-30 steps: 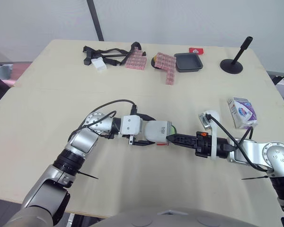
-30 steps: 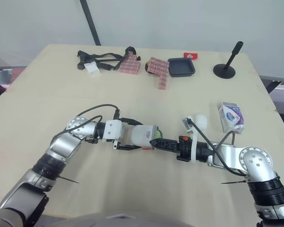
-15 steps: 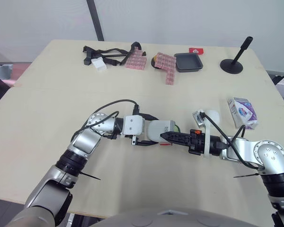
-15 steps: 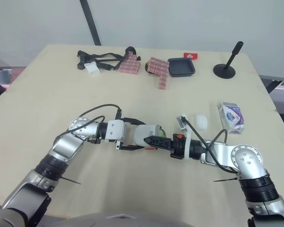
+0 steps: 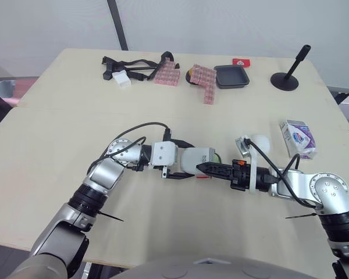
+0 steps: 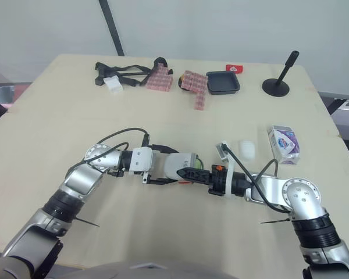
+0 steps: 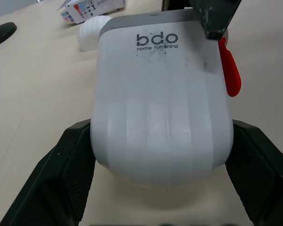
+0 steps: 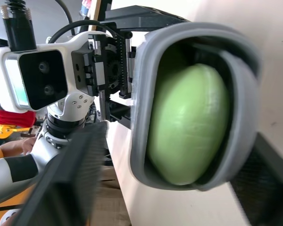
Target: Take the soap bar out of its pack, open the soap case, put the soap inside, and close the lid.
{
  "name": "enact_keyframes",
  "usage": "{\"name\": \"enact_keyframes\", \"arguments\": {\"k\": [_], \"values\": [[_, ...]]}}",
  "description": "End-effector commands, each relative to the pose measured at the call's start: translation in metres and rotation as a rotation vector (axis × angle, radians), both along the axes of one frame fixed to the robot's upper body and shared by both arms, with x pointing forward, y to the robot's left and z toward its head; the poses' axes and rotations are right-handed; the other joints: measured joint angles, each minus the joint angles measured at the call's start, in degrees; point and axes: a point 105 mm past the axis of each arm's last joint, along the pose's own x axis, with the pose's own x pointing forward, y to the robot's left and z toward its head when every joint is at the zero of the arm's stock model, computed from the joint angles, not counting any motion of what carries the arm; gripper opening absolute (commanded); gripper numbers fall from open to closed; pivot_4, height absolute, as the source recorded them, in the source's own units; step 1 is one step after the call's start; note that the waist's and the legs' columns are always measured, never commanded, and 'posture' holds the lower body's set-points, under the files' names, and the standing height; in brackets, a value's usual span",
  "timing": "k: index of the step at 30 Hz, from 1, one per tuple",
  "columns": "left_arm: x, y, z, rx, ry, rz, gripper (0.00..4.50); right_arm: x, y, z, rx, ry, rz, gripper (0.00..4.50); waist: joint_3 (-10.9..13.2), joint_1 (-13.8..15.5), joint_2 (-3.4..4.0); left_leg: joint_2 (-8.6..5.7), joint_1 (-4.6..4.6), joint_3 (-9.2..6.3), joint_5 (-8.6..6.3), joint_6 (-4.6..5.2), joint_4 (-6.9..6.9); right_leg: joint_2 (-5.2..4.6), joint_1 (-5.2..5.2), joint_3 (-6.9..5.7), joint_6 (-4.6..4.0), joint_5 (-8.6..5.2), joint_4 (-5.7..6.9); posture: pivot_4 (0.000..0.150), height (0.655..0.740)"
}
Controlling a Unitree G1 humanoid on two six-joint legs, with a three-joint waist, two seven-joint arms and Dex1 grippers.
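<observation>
Landmark: the soap case (image 5: 195,160), white with a grey rim (image 8: 141,94) at one end, lying on its side out over the table (image 5: 58,133).
Left gripper (image 7: 161,129): its black fingers (image 7: 70,169) are clamped on the two narrow sides of the soap case, at the white end.
Right gripper (image 5: 205,168): it meets the soap case head-on at the grey end. Its fingers (image 8: 78,174) are spread, one on each flat face of the rim, and I see no firm pinch.
Inside the soap case: a green rounded body (image 8: 188,122) sits within the grey rim. Whether it is a liner or a bar, I cannot tell.
Red tab (image 7: 229,70): it sticks out at the side of the soap case, close to the grey end.
Soap: a white rounded lump (image 5: 260,141) lies on the table to the right of the soap case. I take it for the bar, already out.
Pack (image 5: 297,138): it lies further right of the soap case, just beyond the white lump.
Step in hand: by my reading, opening the soap case.
Doing it well: keep the left grip steady and low on the white body, clear of the seam. The right fingers should close squarely on the grey end only — not on the red tab. Then draw straight along the case's long axis, without twisting.
Risk: a skewed pull could wrench the soap case out of the left grip.
</observation>
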Motion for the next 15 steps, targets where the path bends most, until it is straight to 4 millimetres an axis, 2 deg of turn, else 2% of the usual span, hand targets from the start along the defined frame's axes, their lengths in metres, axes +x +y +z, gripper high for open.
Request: {"name": "enact_keyframes", "arguments": {"k": [1,2,3,15], "values": [[-0.002,-0.0041,0.0146,-0.041,-0.045,-0.017,3.64,0.0014,0.0044,0.0077,0.022,-0.028,0.008,2.34,0.0,-0.02,0.0,0.0,0.0,0.0,0.0,0.0,0.0,0.0,0.0,0.0,0.0,0.0,0.0,0.15,0.7374],[-0.002,-0.0041,0.0146,-0.042,-0.045,-0.017,3.64,0.0017,0.0044,0.0075,0.022,-0.028,0.007,2.08,0.0,-0.02,0.0,0.0,0.0,0.0,0.0,0.0,0.0,0.0,0.0,0.0,0.0,0.0,0.0,0.15,0.7374],[-0.0021,-0.0042,0.0146,-0.042,-0.045,-0.017,3.64,0.002,0.0044,0.0074,0.022,-0.027,0.005,2.05,0.0,-0.02,0.0,0.0,0.0,0.0,0.0,0.0,0.0,0.0,0.0,0.0,0.0,0.0,0.0,0.15,0.7374],[-0.0003,-0.0047,0.0156,-0.047,-0.043,-0.013,3.64,0.0017,0.005,0.0083,0.028,-0.028,0.016,2.05,0.0,0.0,0.0,0.0,0.0,0.0,0.0,0.0,-0.01,0.0,0.0,0.0,0.0,0.0,-0.01,0.15,0.7374]]}}
